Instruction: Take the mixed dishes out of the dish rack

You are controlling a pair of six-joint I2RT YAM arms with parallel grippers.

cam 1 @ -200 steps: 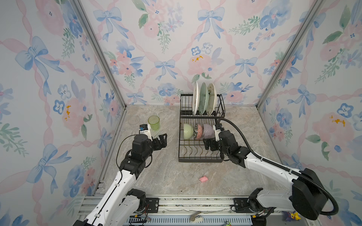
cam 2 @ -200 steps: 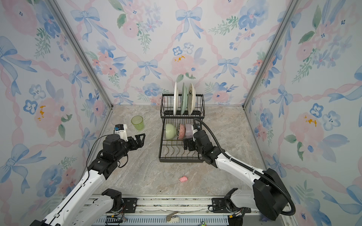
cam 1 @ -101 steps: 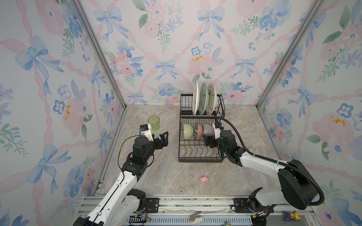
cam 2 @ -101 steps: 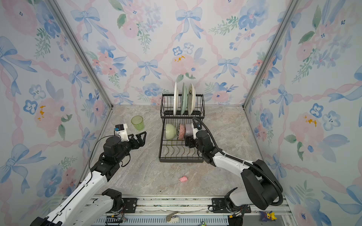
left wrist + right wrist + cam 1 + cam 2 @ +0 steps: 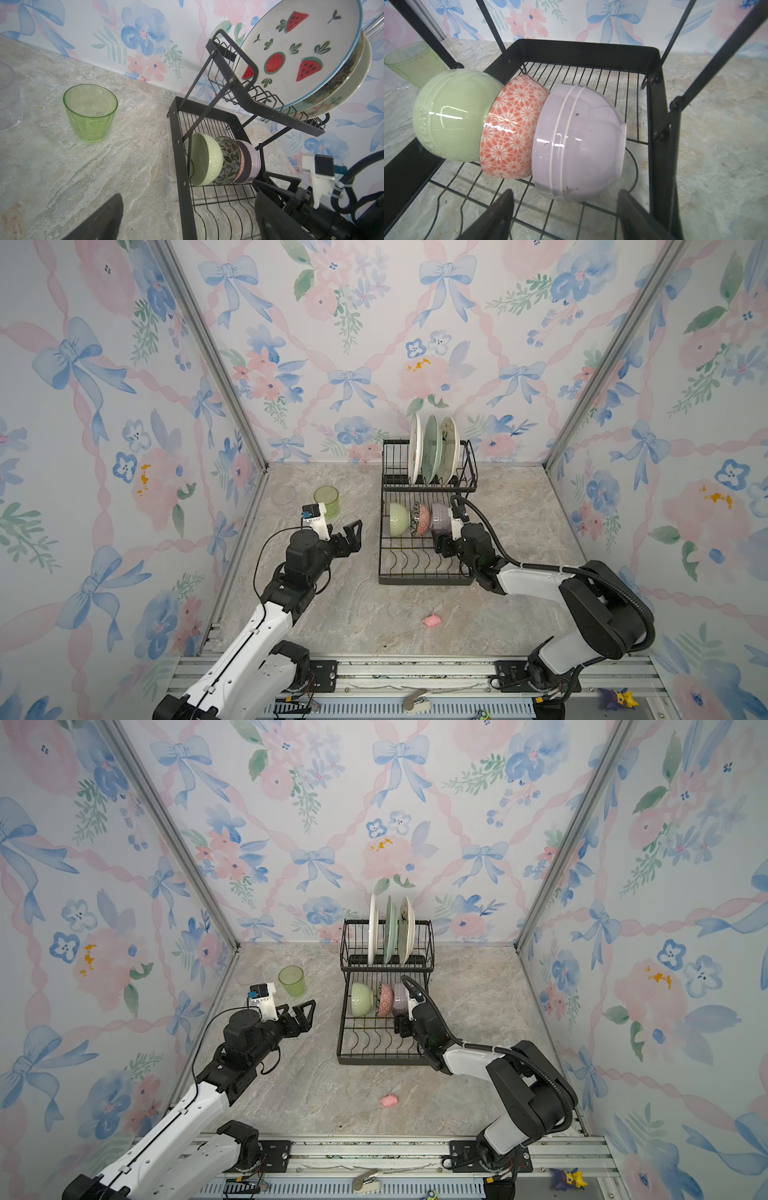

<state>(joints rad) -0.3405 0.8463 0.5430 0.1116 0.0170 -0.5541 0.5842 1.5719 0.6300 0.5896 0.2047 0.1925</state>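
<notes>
The black wire dish rack (image 5: 424, 572) stands at the back middle. Its upper tier holds three upright plates: watermelon-printed (image 5: 291, 52), pale green (image 5: 431, 450) and cream (image 5: 449, 448). On the lower tier a pale green bowl (image 5: 452, 116), a pink-patterned bowl (image 5: 512, 128) and a lavender bowl (image 5: 579, 141) lean on edge. My right gripper (image 5: 564, 209) is open over the lower tier, one finger on each side of the lavender bowl's near edge, not touching it. My left gripper (image 5: 351, 537) hangs open left of the rack, empty. A green tumbler (image 5: 326, 498) and a clear glass (image 5: 284, 494) stand on the table.
A small pink lump (image 5: 432, 620) lies on the marble table in front of the rack. Flowered walls close in the left, back and right. A metal rail (image 5: 415, 668) runs along the front edge.
My right gripper has pushed further into the lower tier toward the lavender bowl and its jaws have narrowed somewhat. My left arm has shifted slightly toward the rack.
</notes>
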